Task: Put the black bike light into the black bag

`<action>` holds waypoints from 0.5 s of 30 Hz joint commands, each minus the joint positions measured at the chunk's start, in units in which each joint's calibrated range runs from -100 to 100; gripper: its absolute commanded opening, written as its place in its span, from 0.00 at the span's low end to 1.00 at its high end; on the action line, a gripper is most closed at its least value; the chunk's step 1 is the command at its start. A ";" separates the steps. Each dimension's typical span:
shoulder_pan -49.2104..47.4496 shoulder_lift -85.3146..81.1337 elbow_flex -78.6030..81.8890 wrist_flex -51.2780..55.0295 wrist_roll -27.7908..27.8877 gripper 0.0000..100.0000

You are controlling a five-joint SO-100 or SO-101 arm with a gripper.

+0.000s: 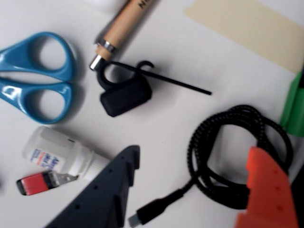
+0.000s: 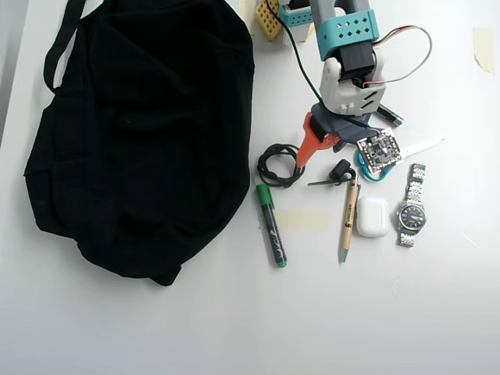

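The black bike light (image 1: 126,96) is a small rounded black lump with a hooked strap and a thin black tail, lying on the white table. In the overhead view the bike light (image 2: 341,169) sits just above the pen's top end. My gripper (image 1: 192,152) is open, with a dark finger (image 1: 102,194) at lower left and an orange finger (image 1: 266,190) at lower right. The light lies ahead of the dark fingertip, outside the jaws. From above, the gripper (image 2: 322,156) hovers beside the light. The black bag (image 2: 141,133) fills the left of the table.
A coiled black cable (image 1: 237,142) lies between my fingers, also the cable (image 2: 277,166) from above. Blue scissors (image 1: 35,76), a wooden pen (image 1: 121,28), a small white bottle (image 1: 61,154) and a green marker (image 2: 271,225) crowd the light. A white earbud case (image 2: 372,216) and a watch (image 2: 411,207) lie right.
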 commanded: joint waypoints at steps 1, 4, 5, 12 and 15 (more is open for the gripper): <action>0.32 -0.68 -0.01 -3.34 1.47 0.30; -0.06 -0.02 0.44 -6.70 1.36 0.30; -0.13 0.23 0.98 -7.48 1.31 0.30; -1.63 2.22 0.35 -8.34 0.94 0.36; -3.05 2.22 0.80 -9.72 0.84 0.37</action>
